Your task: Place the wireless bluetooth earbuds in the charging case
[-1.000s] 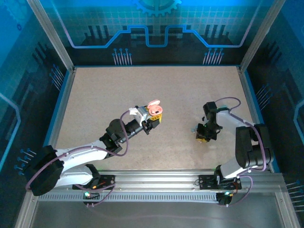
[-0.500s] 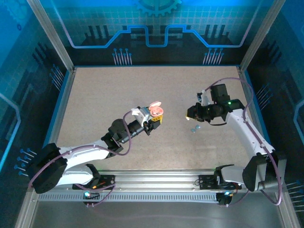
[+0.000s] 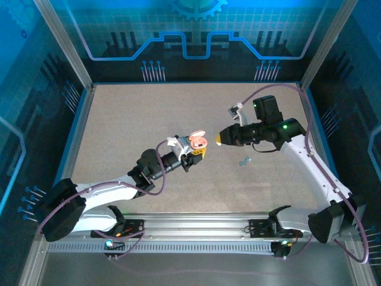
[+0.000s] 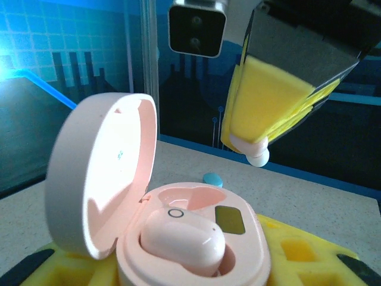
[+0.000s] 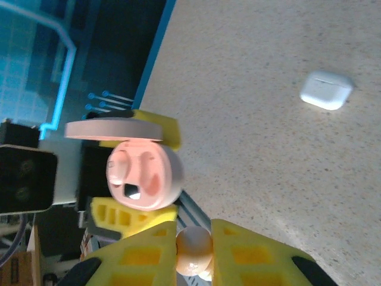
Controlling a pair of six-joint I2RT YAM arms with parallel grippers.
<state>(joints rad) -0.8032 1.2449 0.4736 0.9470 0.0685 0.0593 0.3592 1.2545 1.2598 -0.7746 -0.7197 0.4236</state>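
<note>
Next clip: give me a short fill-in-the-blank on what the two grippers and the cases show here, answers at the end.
1. The left gripper holds the pink charging case with its lid ____.
2. The seated earbud in that case is ____.
3. The right gripper is shut on a second earbud, pinched between its ____ pads.
4. The closed case lying on the table is ____.
Missing words: open; pink; yellow; white.

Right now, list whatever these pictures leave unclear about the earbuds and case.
The held earbud: right wrist view, the yellow fingers cover its sides.
The blue earbuds on the table: top view, too small to count.
The pink case: left wrist view, the bottom edge cuts off its front.
</note>
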